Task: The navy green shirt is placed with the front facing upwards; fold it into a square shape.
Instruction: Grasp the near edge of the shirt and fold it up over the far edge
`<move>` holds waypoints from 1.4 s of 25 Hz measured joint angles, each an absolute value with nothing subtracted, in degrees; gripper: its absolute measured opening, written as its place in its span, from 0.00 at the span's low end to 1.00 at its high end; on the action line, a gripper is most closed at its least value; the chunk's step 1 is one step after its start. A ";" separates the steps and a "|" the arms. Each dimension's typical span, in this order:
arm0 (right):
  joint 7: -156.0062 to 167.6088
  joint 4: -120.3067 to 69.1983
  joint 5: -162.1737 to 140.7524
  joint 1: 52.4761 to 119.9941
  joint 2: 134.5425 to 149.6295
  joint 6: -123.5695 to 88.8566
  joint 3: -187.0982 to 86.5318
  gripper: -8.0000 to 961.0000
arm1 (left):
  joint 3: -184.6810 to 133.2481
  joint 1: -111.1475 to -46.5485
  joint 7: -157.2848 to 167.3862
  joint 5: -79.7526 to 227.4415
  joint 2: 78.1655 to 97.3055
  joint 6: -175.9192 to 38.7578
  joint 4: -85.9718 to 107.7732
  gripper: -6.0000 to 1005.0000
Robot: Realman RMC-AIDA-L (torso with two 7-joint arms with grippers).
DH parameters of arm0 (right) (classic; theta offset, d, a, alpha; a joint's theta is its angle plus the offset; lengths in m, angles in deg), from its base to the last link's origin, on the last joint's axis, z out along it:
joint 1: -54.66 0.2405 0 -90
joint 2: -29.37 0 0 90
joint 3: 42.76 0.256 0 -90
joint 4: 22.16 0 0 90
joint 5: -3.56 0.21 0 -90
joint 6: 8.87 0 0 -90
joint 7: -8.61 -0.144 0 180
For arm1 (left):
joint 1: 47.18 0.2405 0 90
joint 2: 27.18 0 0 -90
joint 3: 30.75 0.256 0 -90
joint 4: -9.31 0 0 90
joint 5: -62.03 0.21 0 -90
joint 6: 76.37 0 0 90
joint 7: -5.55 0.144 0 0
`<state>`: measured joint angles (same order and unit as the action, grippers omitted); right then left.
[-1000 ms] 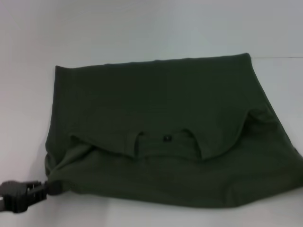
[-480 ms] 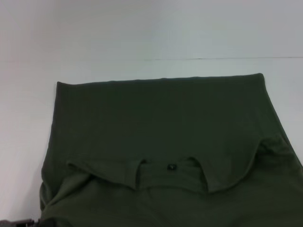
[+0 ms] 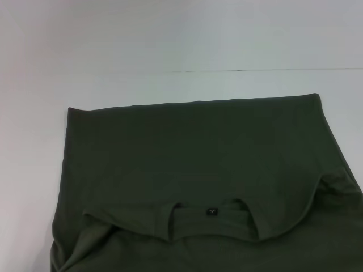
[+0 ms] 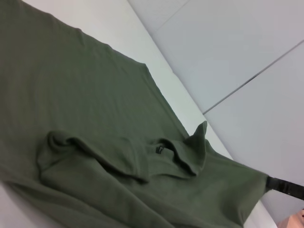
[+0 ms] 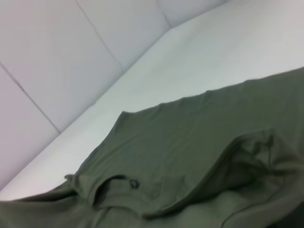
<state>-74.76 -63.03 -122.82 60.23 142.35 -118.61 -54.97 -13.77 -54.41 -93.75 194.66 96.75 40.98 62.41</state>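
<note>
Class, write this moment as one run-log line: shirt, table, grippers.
shirt: plain green side up, collar end lying uncovered on top, collar near | table: white | left gripper: not in view | right gripper: at shirt's right corner

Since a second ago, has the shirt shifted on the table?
Yes. The navy green shirt has slid nearer the robot: its far folded edge sits farther below the table seam in the head view.

Soft, even overhead light, no glare or hard shadows. All three views slightly blurred; the navy green shirt (image 3: 193, 164) reads dim, folds barely distinct against the pale desk (image 3: 170, 39).
</note>
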 joint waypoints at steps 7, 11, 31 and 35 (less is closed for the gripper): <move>-75.16 -62.63 -122.49 65.39 141.74 -116.58 -47.41 0.07 | -20.12 -60.20 -94.82 193.91 94.96 39.96 60.73 0.10; -76.28 -62.10 -122.42 71.18 141.39 -112.04 -44.65 0.07 | -21.45 -68.18 -97.54 193.81 92.28 32.97 56.21 0.10; -72.67 -47.31 -121.36 97.36 143.33 -63.38 -50.54 0.08 | -13.45 -87.28 -102.08 193.78 91.37 -14.24 43.95 0.10; -69.85 -45.19 -119.63 98.77 143.93 -58.49 -51.55 0.09 | -11.19 -88.31 -101.79 193.72 92.22 -19.06 43.94 0.09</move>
<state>-69.85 -45.19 -119.63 98.77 143.93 -58.49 -51.55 -11.19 -88.31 -101.79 193.72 92.22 -19.06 43.94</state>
